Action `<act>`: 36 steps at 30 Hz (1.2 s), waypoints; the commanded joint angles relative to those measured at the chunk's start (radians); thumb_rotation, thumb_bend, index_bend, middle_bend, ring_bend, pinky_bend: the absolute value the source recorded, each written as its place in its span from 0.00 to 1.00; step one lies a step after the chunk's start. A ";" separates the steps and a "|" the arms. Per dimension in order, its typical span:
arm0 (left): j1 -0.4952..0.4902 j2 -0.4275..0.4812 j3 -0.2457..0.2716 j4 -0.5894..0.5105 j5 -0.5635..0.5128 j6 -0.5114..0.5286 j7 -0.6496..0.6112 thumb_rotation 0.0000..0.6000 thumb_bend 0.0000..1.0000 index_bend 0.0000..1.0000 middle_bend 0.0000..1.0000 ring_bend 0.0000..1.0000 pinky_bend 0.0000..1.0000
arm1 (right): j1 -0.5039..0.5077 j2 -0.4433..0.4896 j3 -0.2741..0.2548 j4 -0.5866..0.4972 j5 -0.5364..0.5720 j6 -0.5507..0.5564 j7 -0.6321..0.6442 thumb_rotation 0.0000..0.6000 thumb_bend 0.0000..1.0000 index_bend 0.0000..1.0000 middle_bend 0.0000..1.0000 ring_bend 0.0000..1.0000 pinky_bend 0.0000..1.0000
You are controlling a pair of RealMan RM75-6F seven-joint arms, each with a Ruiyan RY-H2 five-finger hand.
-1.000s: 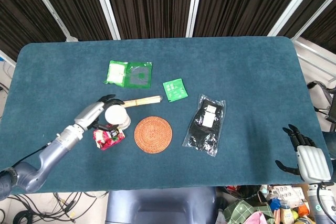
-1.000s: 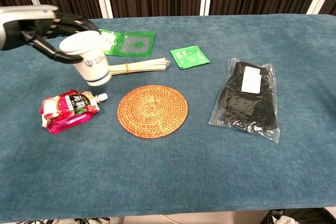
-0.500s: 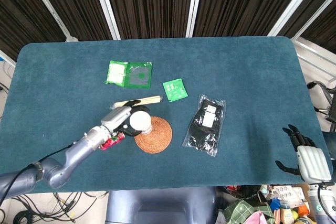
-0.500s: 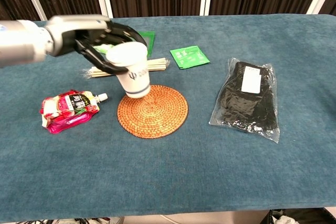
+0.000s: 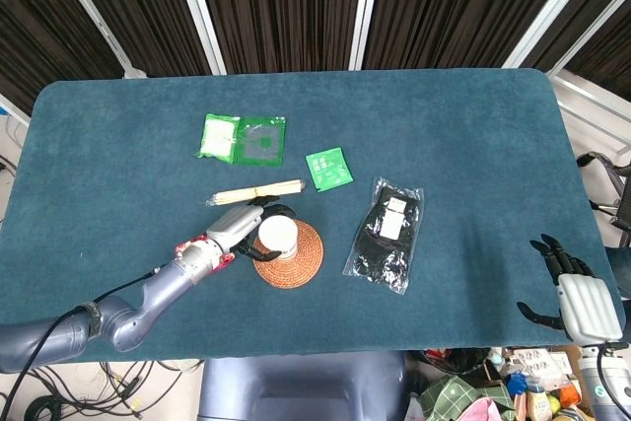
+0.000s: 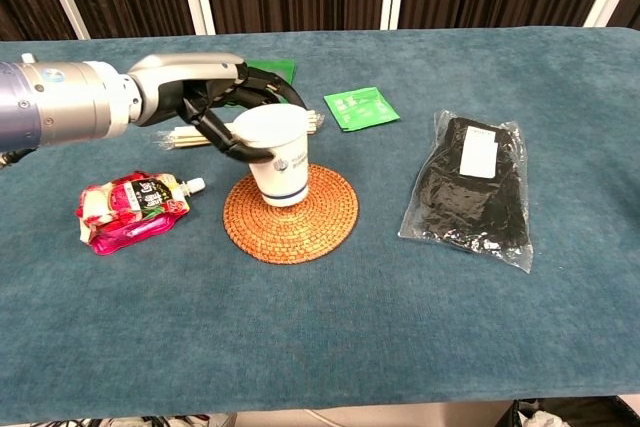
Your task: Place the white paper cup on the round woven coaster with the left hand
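Note:
The white paper cup (image 6: 277, 159) (image 5: 277, 236) stands upright over the round woven coaster (image 6: 300, 219) (image 5: 301, 261), its base at the coaster's back-left part. My left hand (image 6: 225, 107) (image 5: 244, 226) grips the cup from the left, black fingers wrapped around its rim and upper wall. My right hand (image 5: 575, 288) hangs open over the table's near right corner, far from the cup, holding nothing.
A red drink pouch (image 6: 130, 209) lies left of the coaster. Behind it are wooden chopsticks (image 5: 261, 190), green packets (image 5: 243, 138) and a small green sachet (image 6: 360, 107). A bag of black cloth (image 6: 472, 189) lies to the right.
My left hand has carried the cup rightward from above the pouch to over the coaster and lowered it. The right hand has stayed still.

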 commanded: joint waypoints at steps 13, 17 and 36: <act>-0.014 0.009 0.019 -0.016 -0.049 -0.018 0.093 1.00 0.14 0.00 0.08 0.00 0.00 | 0.002 0.007 -0.003 -0.003 0.000 -0.008 0.012 1.00 0.10 0.13 0.04 0.18 0.19; 0.003 0.070 0.025 -0.062 -0.054 -0.002 0.114 1.00 0.14 0.00 0.08 0.00 0.00 | 0.001 0.006 -0.003 -0.002 -0.001 -0.007 0.012 1.00 0.10 0.13 0.04 0.18 0.19; 0.260 0.606 0.134 -0.379 0.170 0.213 0.071 1.00 0.14 0.00 0.07 0.00 0.00 | -0.004 0.001 -0.005 -0.003 -0.008 0.008 -0.001 1.00 0.10 0.13 0.04 0.18 0.19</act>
